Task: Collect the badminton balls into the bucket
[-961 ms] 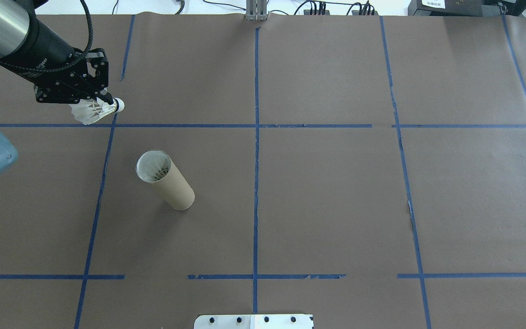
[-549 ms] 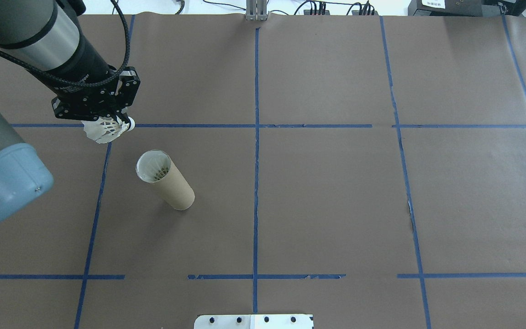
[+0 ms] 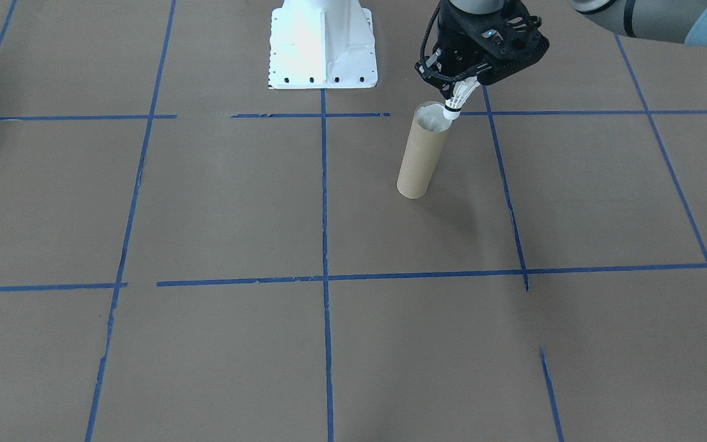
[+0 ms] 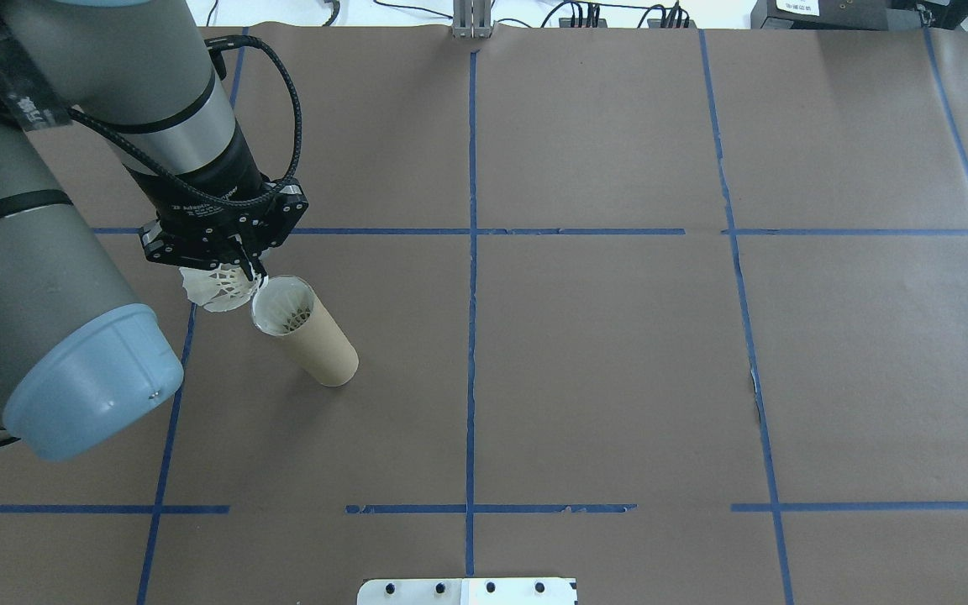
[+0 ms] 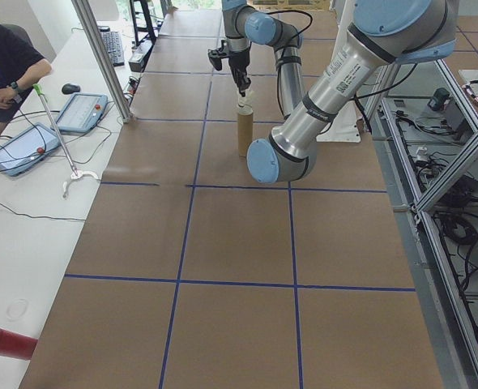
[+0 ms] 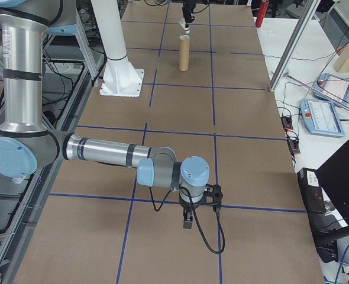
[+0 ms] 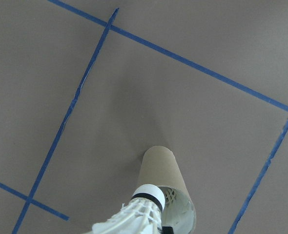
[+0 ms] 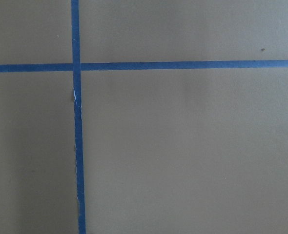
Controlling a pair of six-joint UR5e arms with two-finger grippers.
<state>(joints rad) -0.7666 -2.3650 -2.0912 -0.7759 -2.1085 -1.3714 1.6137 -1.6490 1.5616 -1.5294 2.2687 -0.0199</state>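
The bucket, a brown cardboard tube (image 4: 320,349), stands upright left of the table's middle, also visible in the front view (image 3: 416,162). A badminton ball (image 4: 292,315) sits inside it, feathers showing. My left gripper (image 4: 240,267) is shut on another white badminton ball (image 4: 217,290), cork tip down and tilted. In the front view the tip (image 3: 452,112) hangs at the tube's rim. The left wrist view shows that ball (image 7: 139,214) just beside the tube's mouth (image 7: 178,202). My right gripper (image 6: 187,222) shows only in the exterior right view; I cannot tell its state.
The white robot base (image 3: 323,49) stands at the table's near edge. Blue tape lines (image 4: 471,252) grid the brown table cover. A person (image 5: 4,65) sits at a side desk with tablets (image 5: 24,150). A red tube (image 5: 4,342) lies there too.
My left arm has carried the badminton ball from the table's far left corner area towards the bucket, and turned its tip downwards. The bucket has not moved.
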